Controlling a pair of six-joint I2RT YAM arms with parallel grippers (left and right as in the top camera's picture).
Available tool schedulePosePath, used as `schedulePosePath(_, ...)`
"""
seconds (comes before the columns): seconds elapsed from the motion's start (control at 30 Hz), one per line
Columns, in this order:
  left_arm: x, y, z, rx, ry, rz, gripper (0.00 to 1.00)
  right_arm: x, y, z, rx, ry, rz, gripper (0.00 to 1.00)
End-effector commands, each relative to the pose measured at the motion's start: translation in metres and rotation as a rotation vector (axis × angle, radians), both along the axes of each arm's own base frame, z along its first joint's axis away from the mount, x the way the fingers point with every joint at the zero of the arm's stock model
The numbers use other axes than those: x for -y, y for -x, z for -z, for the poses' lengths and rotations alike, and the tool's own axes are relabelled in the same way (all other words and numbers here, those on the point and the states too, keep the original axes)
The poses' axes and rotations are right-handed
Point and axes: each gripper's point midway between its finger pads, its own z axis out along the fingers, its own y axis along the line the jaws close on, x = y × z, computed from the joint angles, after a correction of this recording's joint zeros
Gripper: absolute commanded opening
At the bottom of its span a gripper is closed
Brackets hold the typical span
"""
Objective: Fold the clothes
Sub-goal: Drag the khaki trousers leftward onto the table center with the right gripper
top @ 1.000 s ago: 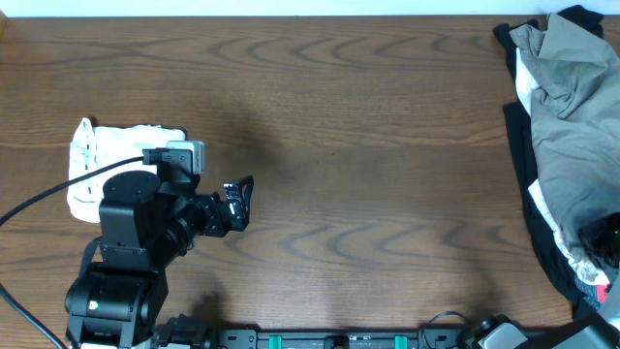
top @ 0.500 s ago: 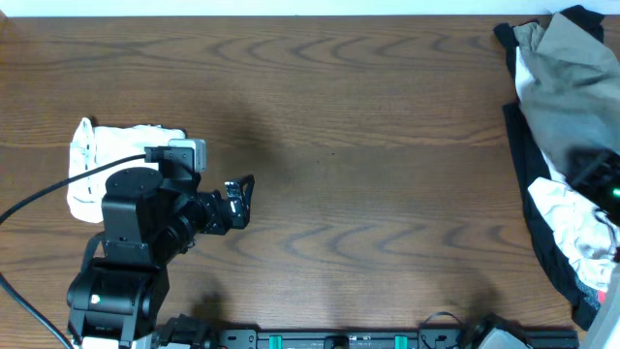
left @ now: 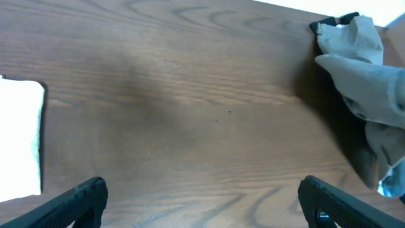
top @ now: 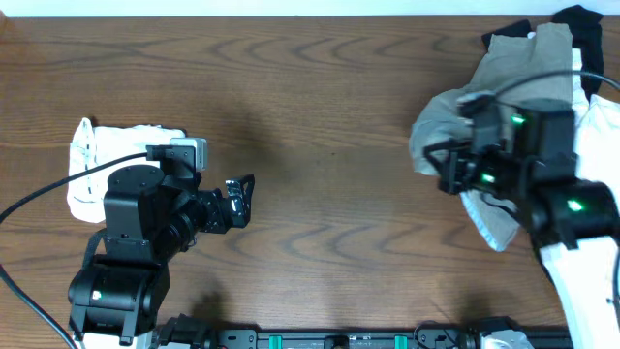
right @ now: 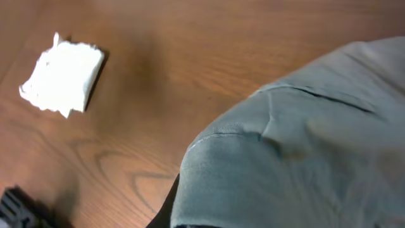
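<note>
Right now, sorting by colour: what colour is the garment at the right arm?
Plain khaki-green garment, unpatterned; shows best in the right wrist view.

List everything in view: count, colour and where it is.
table: one, brown wood, under everything.
folded cloth: one, white, left side, partly behind the left arm.
khaki garment: one, olive-grey, right side, hanging from the right arm's fingers.
black garment: at least one, black, far right corner.
white garment: one, white, near right edge.
left arm: one, black, near left; fingers open, empty.
right arm: one, black, right side; fingers shut on khaki fabric.
</note>
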Motion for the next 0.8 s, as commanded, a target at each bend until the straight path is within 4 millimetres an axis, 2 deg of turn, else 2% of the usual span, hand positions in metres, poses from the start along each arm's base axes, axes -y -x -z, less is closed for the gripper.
schedulePosePath(0.0,-0.002,-0.002,-0.009,0.021,0.006,-0.014,0.98,-0.024,-0.006,0.012,-0.006,0.021,-0.083,0.01)
schedulePosePath(0.17,-0.002,-0.002,-0.009,0.021,0.006,-0.013,0.98,-0.054,-0.023,0.028,-0.015,0.01,-0.137,0.01)
schedulePosePath(0.33,-0.002,-0.002,-0.009,0.021,0.006,-0.013,0.98,-0.085,-0.04,0.028,0.041,-0.03,-0.179,0.01)
schedulePosePath(0.5,-0.002,-0.002,-0.009,0.021,0.006,-0.013,0.98,-0.11,-0.036,0.025,0.072,-0.043,-0.239,0.01)
schedulePosePath(0.67,-0.002,-0.002,-0.009,0.019,0.006,-0.014,0.98,-0.129,-0.025,0.026,0.075,-0.045,-0.295,0.01)
schedulePosePath(0.77,-0.002,-0.003,-0.007,0.011,0.005,-0.014,0.98,-0.136,-0.027,0.026,0.092,-0.047,-0.304,0.03)
